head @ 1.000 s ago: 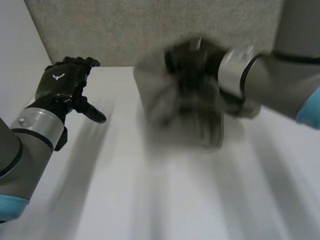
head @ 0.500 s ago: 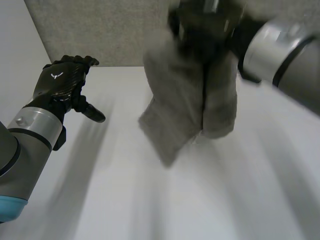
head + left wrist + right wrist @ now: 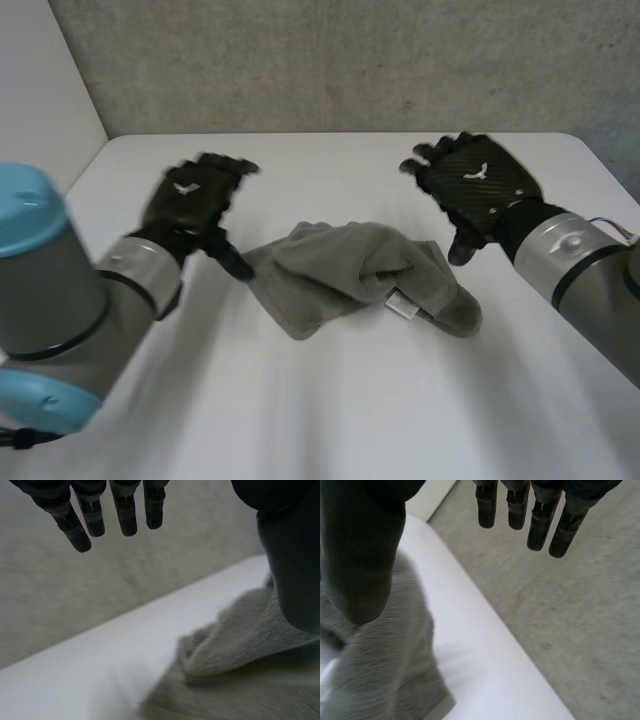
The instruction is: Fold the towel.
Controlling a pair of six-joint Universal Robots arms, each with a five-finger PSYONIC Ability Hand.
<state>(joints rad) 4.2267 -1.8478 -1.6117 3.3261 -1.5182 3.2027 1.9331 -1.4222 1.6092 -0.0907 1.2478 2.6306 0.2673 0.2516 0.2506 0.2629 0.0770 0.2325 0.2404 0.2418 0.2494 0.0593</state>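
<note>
I see a plain taupe-grey towel (image 3: 340, 275) carrying a small white label (image 3: 402, 305). The worktop (image 3: 330, 410) is plain white. The left robot hand (image 3: 190, 200) and the right robot hand (image 3: 478, 185) are black, each marked with a small white emblem (image 3: 476, 172) on its back. The left arm (image 3: 60, 300) is grey, its cap (image 3: 30, 205) light blue. The wall (image 3: 350, 60) is speckled grey.

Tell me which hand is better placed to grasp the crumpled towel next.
Probably the left hand: open, its thumb is at a loose edge of the towel. The right hand, also open, is near the bunched end, which offers a poorer hold. The difference is small.
</note>
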